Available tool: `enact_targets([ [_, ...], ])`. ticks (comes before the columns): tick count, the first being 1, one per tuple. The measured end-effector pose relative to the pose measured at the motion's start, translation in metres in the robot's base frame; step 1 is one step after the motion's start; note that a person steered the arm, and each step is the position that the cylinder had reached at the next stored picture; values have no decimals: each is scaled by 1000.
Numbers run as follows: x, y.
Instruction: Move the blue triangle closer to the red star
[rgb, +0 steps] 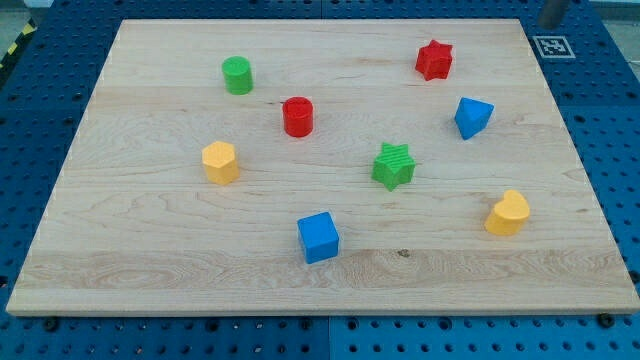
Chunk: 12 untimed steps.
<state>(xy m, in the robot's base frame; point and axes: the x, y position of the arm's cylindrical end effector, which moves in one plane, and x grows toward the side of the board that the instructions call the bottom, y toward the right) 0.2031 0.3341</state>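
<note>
The camera view showed us a pale wooden board (330, 275) lying on a blue pegboard table (40, 90), and on it we counted a blue cube (318, 238), a green star (393, 166), a yellow heart-shaped block (508, 213), a yellow hexagonal block (220, 162), a red cylinder (298, 117) and a green cylinder (238, 75). The blue triangle (472, 117) sat near the view's right, just below the red star (434, 60) toward the view's top, close yet clearly apart. We could not see my tip anywhere, only a grey blur at the view's top right corner, so we could not tell its state, and we judged the closing push undone.
</note>
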Motion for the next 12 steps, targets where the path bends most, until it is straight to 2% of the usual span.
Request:
enact_targets([
  [6, 5, -11],
  [7, 51, 4],
  [10, 109, 11],
  [11, 163, -3],
  [12, 193, -18],
])
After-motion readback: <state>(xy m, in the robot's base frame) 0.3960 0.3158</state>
